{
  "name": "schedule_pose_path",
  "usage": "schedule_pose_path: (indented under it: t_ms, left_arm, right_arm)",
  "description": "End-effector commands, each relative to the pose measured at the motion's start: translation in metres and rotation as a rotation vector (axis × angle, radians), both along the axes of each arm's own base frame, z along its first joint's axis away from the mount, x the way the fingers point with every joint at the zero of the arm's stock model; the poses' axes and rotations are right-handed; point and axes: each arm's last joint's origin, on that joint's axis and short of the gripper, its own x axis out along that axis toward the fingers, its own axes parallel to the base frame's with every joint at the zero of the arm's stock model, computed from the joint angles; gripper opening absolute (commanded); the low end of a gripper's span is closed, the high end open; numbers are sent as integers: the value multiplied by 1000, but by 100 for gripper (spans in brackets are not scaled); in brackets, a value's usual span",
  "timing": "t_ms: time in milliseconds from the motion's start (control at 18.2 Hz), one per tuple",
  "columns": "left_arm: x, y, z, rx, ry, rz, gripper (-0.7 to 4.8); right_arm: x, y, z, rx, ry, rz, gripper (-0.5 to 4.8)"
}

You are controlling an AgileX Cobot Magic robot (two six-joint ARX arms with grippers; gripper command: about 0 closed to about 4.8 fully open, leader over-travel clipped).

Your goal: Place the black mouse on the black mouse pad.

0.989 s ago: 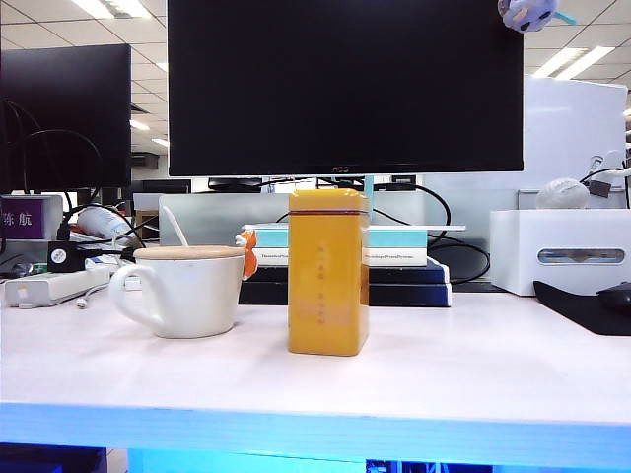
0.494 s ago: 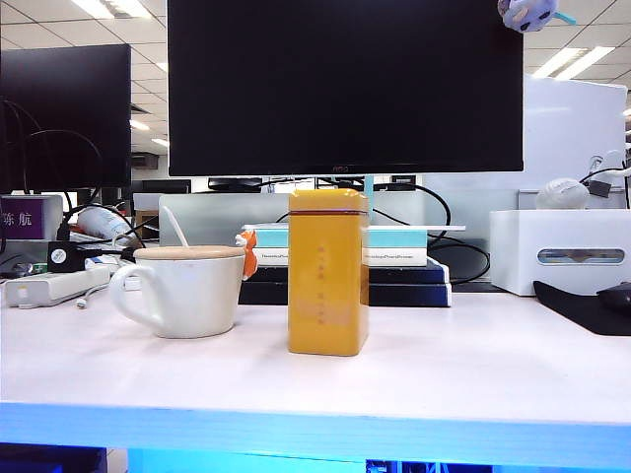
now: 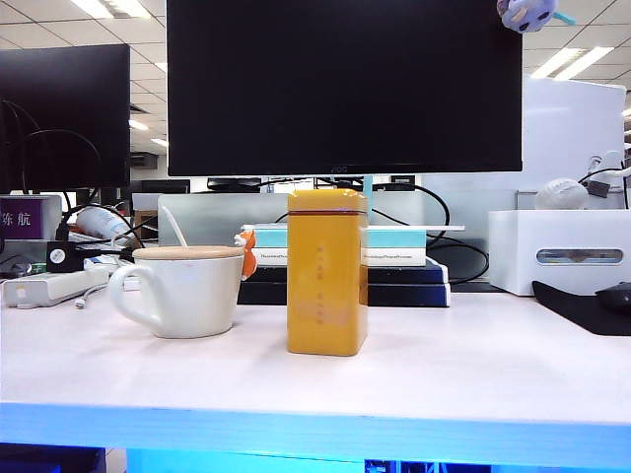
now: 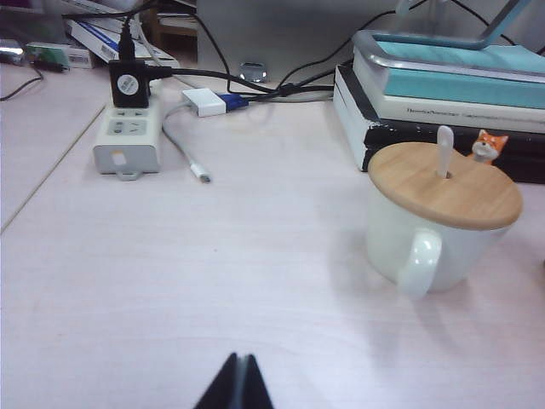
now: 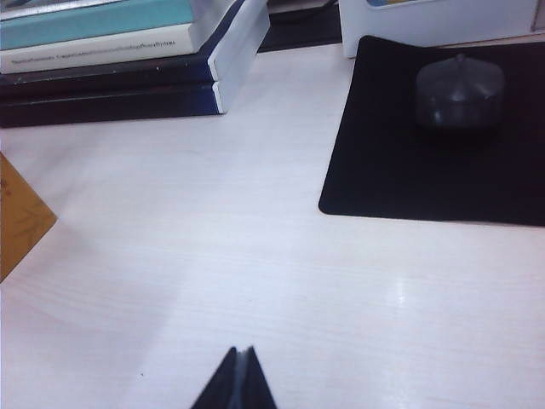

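Black mouse (image 5: 460, 91) resting on black mouse pad (image 5: 400, 170), toward its far side, at the right end of the tabletop (image 3: 444, 365). Left gripper (image 4: 237, 385) closed and empty, low over bare tabletop, well short of white mug (image 4: 430, 230) with its wooden lid. Right gripper (image 5: 236, 382) likewise closed, holding nothing, apart from the pad. Mouse barely visible, perhaps, at the exterior view's right edge.

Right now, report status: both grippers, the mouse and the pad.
Left gripper shut, empty, over bare desk near lidded white mug. Right gripper shut, empty, short of pad. Matte black oval mouse sits on thin black mouse pad. Nothing in the way.
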Motion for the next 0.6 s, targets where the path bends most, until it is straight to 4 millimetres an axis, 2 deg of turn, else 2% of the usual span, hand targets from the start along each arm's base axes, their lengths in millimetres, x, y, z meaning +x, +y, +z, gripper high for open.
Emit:
schedule_pose_path:
  t_ms: [55, 220, 440, 604]
  left_arm:
    - [0, 0, 0, 3, 2, -1, -4]
    - [0, 0, 0, 3, 3, -2, -4]
    - [0, 0, 0, 3, 2, -2, -4]
    - [0, 0, 0, 3, 2, -2, -5]
  right_arm:
    - [1, -3, -2, -22, -11, -94, -1]
    - [6, -10, -2, -103, -123, -331, -1]
    - [6, -10, -2, -264, -121, -306, -1]
    - [6, -10, -2, -267, -123, -304, -1]
